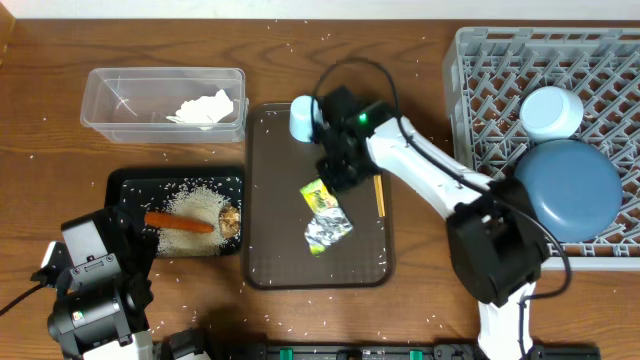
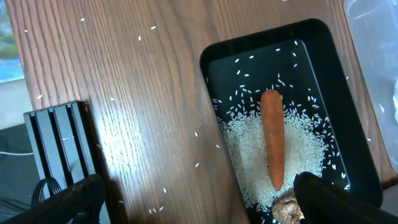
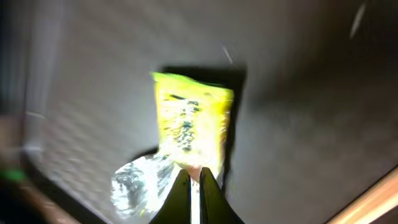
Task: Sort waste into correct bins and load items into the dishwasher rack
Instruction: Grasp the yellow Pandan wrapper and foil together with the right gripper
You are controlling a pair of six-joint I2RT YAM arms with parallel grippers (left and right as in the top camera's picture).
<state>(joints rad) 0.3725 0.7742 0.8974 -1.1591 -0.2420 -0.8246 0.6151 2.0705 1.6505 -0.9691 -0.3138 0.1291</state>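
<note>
My right gripper (image 1: 338,175) is over the brown serving tray (image 1: 270,250), its jaws (image 3: 198,177) shut and empty just above the yellow-green wrapper (image 3: 189,115). The silver wrapper (image 3: 134,180) lies beside it; both show in the overhead view (image 1: 320,195) (image 1: 328,232). A pale-blue cup (image 1: 303,118) and chopsticks (image 1: 379,195) are also on that tray. My left gripper (image 2: 199,199) is open and empty at the black tray's (image 2: 211,68) near edge. That tray holds the carrot (image 2: 272,137), rice (image 2: 249,149) and the brown lump (image 2: 285,208).
The clear tub (image 1: 110,100) at the back left holds the white tissue (image 1: 205,108). The grey rack (image 1: 480,60) at the right holds a white cup (image 1: 551,112) and a large blue round dish (image 1: 570,190). Rice grains are scattered over the wooden table.
</note>
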